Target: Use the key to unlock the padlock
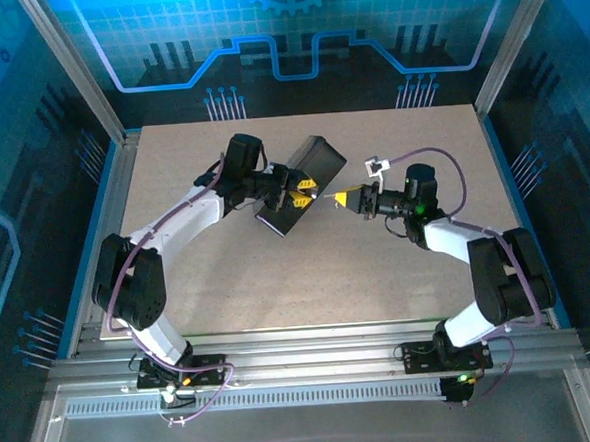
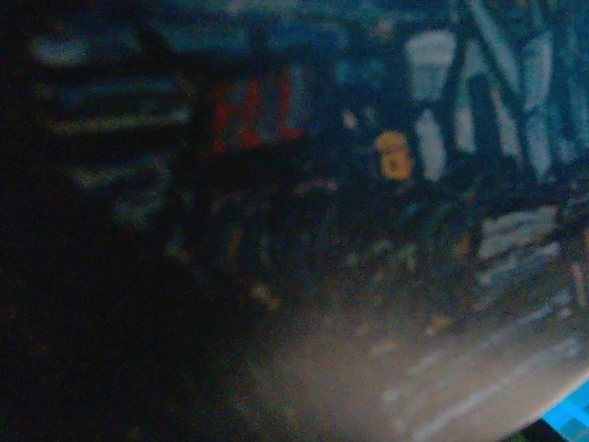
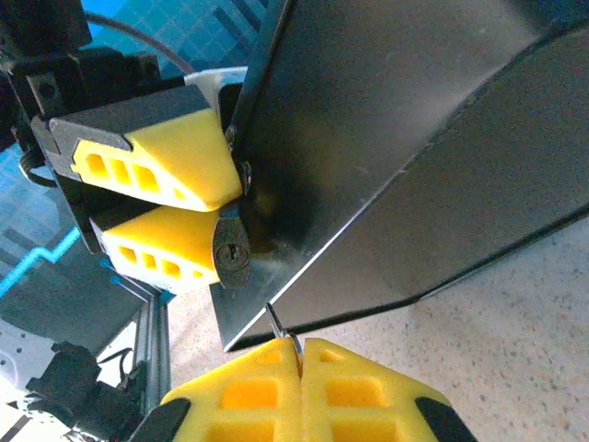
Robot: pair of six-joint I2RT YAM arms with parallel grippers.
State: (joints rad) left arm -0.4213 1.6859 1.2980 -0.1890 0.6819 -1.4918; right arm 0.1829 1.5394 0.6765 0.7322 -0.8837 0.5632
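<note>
Mid-frame, the left tool (image 3: 224, 210) grips the padlock (image 3: 232, 258) as the right tool (image 3: 299, 354), clamped on the key (image 3: 281, 324), aims just short of the keyhole, with insertion and turning apparently yet to come.

Speckled table (image 1: 309, 280), black box (image 1: 321, 159) — tilted, blue backdrop (image 1: 413, 13)

my right gripper (image 3: 299, 354) bright yellow with black corners, silver key (image 3: 279, 322) tip, glossy black box (image 3: 396, 138) above, dull grey-brass padlock (image 3: 232, 258) at the box's edge, my left gripper (image 3: 224, 221) yellow on grey, speckled beige table (image 3: 525, 313) below the box
</note>
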